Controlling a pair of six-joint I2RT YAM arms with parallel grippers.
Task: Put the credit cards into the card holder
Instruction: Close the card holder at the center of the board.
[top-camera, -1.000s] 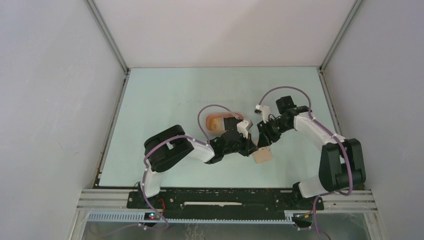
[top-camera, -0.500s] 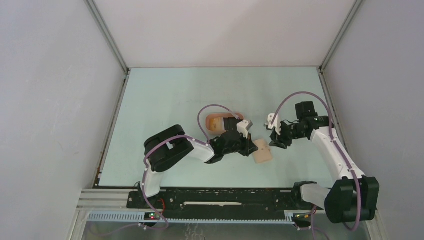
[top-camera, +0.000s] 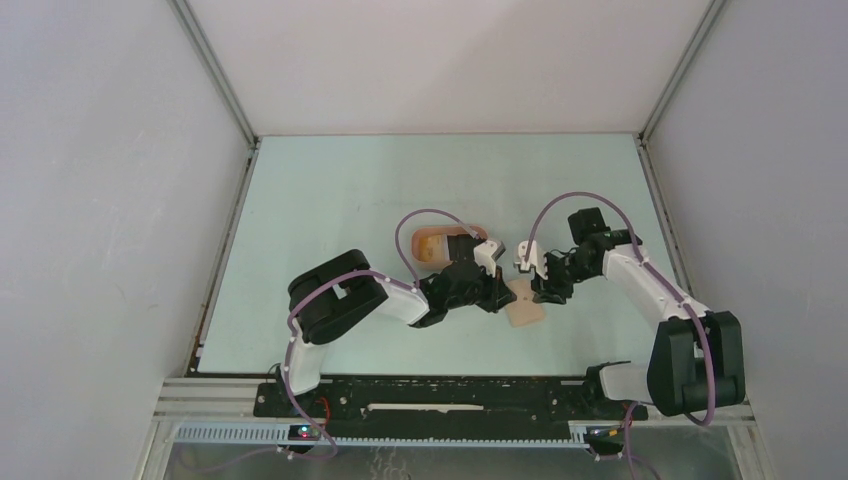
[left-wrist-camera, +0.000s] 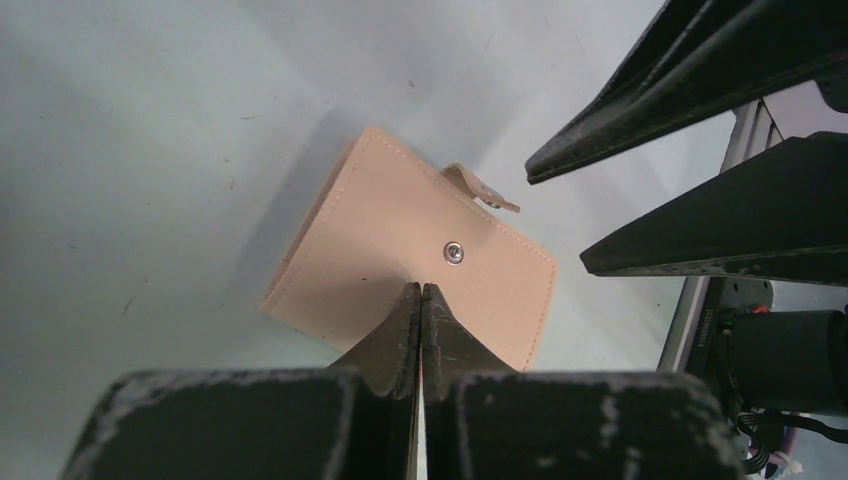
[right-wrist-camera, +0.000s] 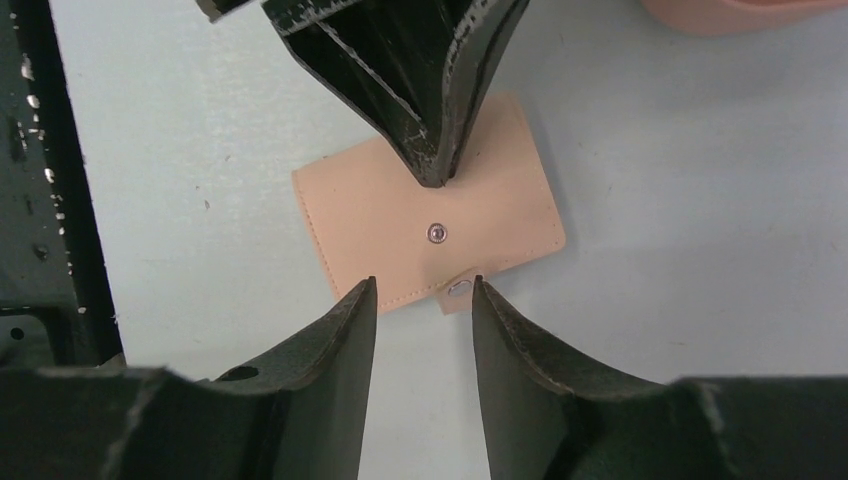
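The card holder (top-camera: 524, 306) is a closed beige-tan wallet lying flat on the table, also in the left wrist view (left-wrist-camera: 400, 250) and the right wrist view (right-wrist-camera: 400, 215). My left gripper (top-camera: 499, 291) is shut, and its tips (left-wrist-camera: 420, 292) rest over the wallet's near edge, just short of the metal snap (left-wrist-camera: 454, 253). My right gripper (top-camera: 541, 287) is open at the wallet's opposite edge. The loose snap tab (right-wrist-camera: 458, 290) lies between its fingertips (right-wrist-camera: 364, 292). I cannot make out any credit cards.
A salmon-pink oval tray (top-camera: 432, 244) sits behind the left gripper, partly hidden by the arm and its cable; its edge shows in the right wrist view (right-wrist-camera: 740, 10). The enclosure walls stand at the back and both sides.
My right gripper pulled back to the right of the wallet, then came in again to its tab edge. The left gripper and the wallet have stayed put.
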